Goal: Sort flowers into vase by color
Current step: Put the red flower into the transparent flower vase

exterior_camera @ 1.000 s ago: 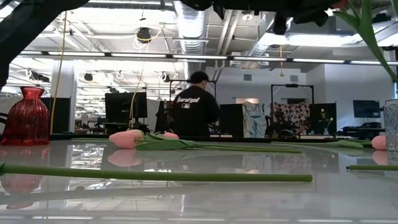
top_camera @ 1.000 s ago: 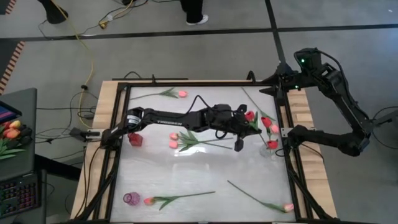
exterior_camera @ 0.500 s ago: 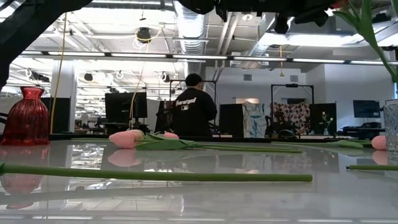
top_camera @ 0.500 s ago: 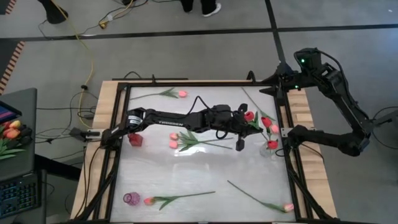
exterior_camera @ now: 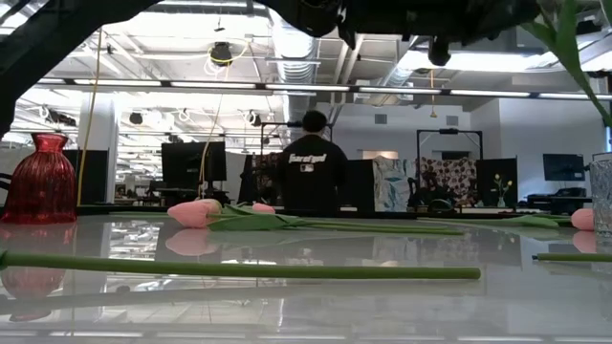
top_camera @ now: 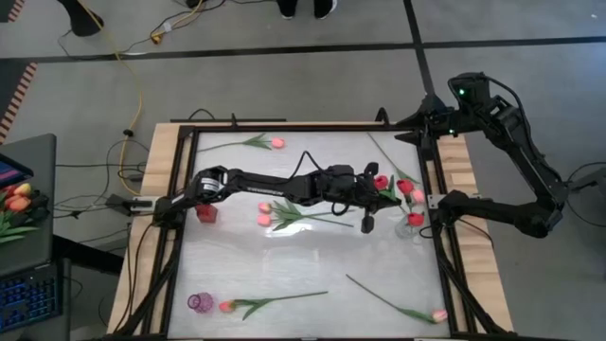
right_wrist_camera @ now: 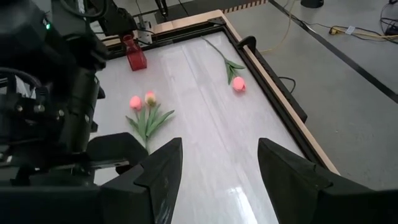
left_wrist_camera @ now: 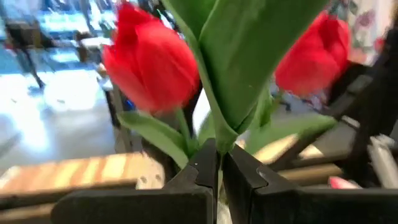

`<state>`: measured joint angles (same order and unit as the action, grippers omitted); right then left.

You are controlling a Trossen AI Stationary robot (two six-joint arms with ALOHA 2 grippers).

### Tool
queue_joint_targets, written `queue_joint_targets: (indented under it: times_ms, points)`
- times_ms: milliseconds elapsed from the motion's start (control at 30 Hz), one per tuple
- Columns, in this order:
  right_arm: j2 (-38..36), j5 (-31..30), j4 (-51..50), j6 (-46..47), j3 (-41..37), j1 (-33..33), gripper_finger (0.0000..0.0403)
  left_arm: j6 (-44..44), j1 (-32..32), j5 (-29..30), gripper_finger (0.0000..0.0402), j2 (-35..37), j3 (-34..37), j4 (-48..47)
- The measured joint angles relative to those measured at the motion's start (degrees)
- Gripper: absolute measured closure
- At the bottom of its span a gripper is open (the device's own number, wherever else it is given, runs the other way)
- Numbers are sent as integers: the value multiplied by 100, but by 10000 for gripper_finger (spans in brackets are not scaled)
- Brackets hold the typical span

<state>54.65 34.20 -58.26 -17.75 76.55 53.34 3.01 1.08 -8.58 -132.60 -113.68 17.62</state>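
Holding a red tulip upright in our left gripper, fingers clenched on its stem, we see the clear vase at four o'clock; right gripper waits released.

A grey concrete floor crossed by dark seams surrounds the surface, which is glossy white inside a wooden border. A yellow cable snakes over the floor. A dark desk carries a keyboard. Beyond the surface lies an open workshop: exposed silver ducting, long strip lights, monitors, and a person in a dark shirt standing with their back turned.
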Motion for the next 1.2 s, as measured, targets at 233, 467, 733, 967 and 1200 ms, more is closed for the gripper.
queue_joint_targets:
  times_ms: [233, 467, 733, 967, 1200]
  points:
    - [0, -7, 2, -28, 0, 2, 169, -62, 25, -55, 401, 64, -18, 11]
    - [0, -18, 2, -62, 0, 0, 169, -64, 20, -15, 401, 29, -18, -36]
    - [0, -22, 2, -62, 0, 1, 169, -68, 19, -56, 401, 24, -18, -110]
    - [0, -32, 0, -57, 0, 0, 169, -276, -12, -127, 401, -333, -72, 149]
    - [9, -31, 2, -60, 0, 2, 169, -195, -15, -44, 401, -354, -187, 95]
